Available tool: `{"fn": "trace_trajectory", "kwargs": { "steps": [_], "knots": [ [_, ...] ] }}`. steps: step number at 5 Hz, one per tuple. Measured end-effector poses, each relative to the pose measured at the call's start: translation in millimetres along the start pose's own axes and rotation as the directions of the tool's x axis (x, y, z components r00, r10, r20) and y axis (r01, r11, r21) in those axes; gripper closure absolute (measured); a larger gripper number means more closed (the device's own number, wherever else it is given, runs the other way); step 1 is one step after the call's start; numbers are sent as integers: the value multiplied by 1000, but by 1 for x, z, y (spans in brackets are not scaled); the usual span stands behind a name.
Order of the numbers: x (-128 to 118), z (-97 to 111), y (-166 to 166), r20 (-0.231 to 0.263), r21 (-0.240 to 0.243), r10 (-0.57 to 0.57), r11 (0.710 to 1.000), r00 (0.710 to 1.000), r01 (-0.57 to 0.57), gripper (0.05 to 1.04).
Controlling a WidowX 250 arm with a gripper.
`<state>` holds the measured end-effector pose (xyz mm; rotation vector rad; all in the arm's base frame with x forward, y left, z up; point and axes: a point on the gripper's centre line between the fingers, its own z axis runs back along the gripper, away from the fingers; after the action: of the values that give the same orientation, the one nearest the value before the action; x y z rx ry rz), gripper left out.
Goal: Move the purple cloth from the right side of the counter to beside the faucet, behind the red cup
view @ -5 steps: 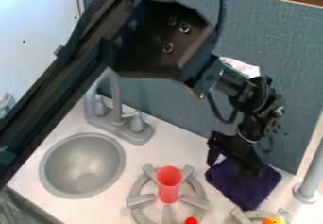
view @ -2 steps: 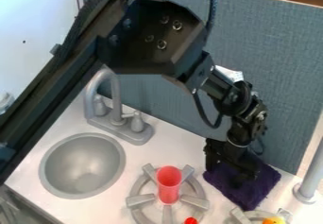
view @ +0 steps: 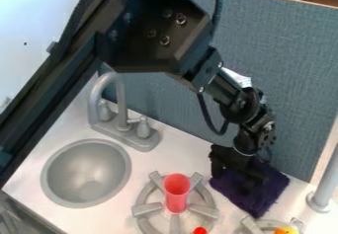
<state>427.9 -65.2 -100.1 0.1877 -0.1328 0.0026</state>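
1. camera view: black arm [view: 148,35] comes in from the upper left; end effector [view: 234,173] is down at the purple cloth [view: 259,202], overlapping its upper part. can't tell if it's open, closed or gripping the cloth.
2. cloth lies on the white worktop [view: 180,151], right of the grey burner [view: 147,209], near the foot of the blue-grey panel [view: 284,70].
3. red cup [view: 177,193] is upright at that burner's middle; small red item [view: 200,231] at its lower edge.
4. second burner [view: 253,225], lower right, with a yellow-orange item [view: 286,230]. grey post [view: 322,191] near it.
5. round grey sink [view: 86,174] at left, faucet [view: 122,133] just behind it.
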Motion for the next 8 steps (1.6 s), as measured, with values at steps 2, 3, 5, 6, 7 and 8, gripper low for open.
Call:
{"fn": "trace_trajectory", "kwargs": {
  "steps": [2, 3, 5, 6, 7, 8],
  "knots": [
    [17, -8, 45, 9, 140, 69, 988, 998, -69, 83],
    [22, -11, 61, -12, 186, 93, 978, 996, -90, 83],
    [-16, -17, 140, -117, 327, 304, 911, 945, -253, 83],
    [-20, -16, 147, -136, 338, 342, 898, 930, -281, 83],
    [-26, -16, 144, -147, 315, 343, 905, 928, -285, 83],
    [-43, -9, 141, -151, 237, 331, 927, 931, -291, 83]
  ]
}}
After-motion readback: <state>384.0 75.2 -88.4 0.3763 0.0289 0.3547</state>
